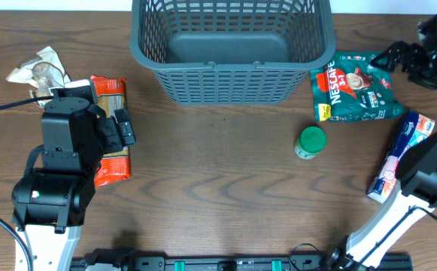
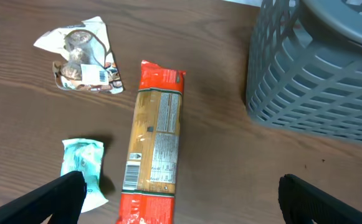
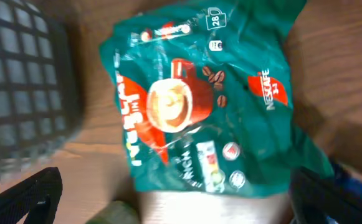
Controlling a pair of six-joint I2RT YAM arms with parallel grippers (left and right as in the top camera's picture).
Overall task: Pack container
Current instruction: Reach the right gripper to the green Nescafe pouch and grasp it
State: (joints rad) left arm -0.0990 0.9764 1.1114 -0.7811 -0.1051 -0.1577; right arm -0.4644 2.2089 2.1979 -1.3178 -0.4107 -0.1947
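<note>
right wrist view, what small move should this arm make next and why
Probably lower the right tool straight down onto the green Nescafe bag: it hangs open directly over the bag, nothing is gripped, and the basket is empty.

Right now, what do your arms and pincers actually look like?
The left arm and right arm mix white links with boxy black joint housings. The left gripper and right gripper each have two black fingers. A thin black cable runs to the left arm.

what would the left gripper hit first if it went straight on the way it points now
Probably the long red packet, lying ahead of the open left gripper, slightly left of its centre line; the gap to it is unclear.
</note>
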